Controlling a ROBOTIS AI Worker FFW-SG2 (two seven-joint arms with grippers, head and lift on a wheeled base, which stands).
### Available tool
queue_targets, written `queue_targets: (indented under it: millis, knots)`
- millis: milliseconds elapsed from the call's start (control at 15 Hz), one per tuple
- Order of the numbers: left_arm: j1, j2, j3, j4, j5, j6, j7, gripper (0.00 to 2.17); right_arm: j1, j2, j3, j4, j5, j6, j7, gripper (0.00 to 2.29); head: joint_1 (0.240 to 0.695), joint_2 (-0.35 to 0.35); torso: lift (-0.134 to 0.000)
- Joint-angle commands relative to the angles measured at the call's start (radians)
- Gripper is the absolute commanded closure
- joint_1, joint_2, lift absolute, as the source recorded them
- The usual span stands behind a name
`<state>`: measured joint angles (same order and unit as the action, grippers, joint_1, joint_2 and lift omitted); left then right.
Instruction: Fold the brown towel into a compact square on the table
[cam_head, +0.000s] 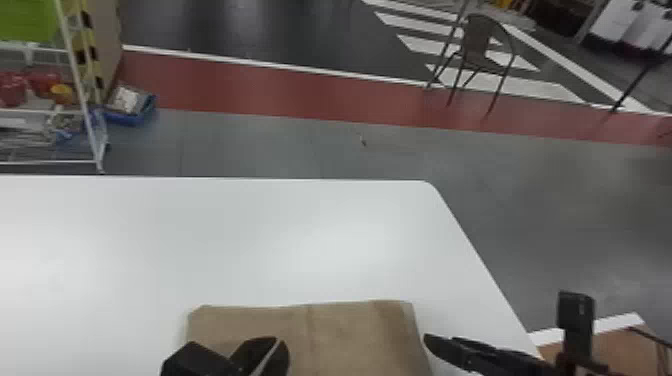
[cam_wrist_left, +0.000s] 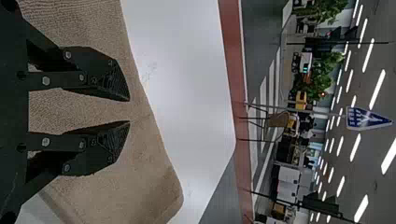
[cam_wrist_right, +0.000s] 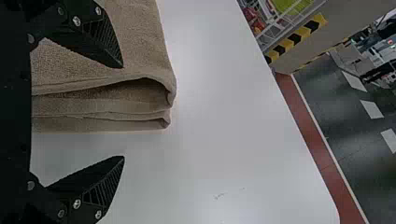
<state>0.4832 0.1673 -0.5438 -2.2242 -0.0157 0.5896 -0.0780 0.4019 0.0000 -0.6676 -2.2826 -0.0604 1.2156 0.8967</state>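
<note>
Fingers (cam_wrist_right: 106, 39) spread wide on right gripper (cam_wrist_right: 123, 112), slightly parted on left gripper (cam_wrist_left: 129, 111). I judge brown towel (cam_head: 345, 332) mid-fold; next, I need right gripper pinching layered edge (cam_wrist_right: 107, 122).

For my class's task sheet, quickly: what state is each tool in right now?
Left tool: open by a narrow gap, holding nothing, over the towel.
Right tool: open wide, holding nothing, at the towel's folded edge.
</note>
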Motion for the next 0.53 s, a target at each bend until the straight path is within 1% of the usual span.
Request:
queue_targets:
  millis: [0, 267, 467]
  knots:
    - [-0.005, 0.003, 0.012, 0.034, 0.0, -0.026, 0.007, 2.01, 0.0, 0.001, 0.002, 0.003, -0.003, -0.001, 0.004, 0.22, 0.695, -0.35, -0.123]
    - [-0.008, 0.0, 0.033, 0.067, -0.043, -0.029, 0.015, 2.01, 0.0, 0.001, 0.02, 0.006, 0.008, -0.001, 0.004, 0.22, 0.695, -0.35, -0.123]
    - [-0.02, -0.005, 0.03, 0.1, -0.069, -0.026, 0.026, 2.01, 0.0, 0.001, 0.046, 0.006, 0.016, 0.017, 0.004, 0.21, 0.695, -0.35, -0.123]
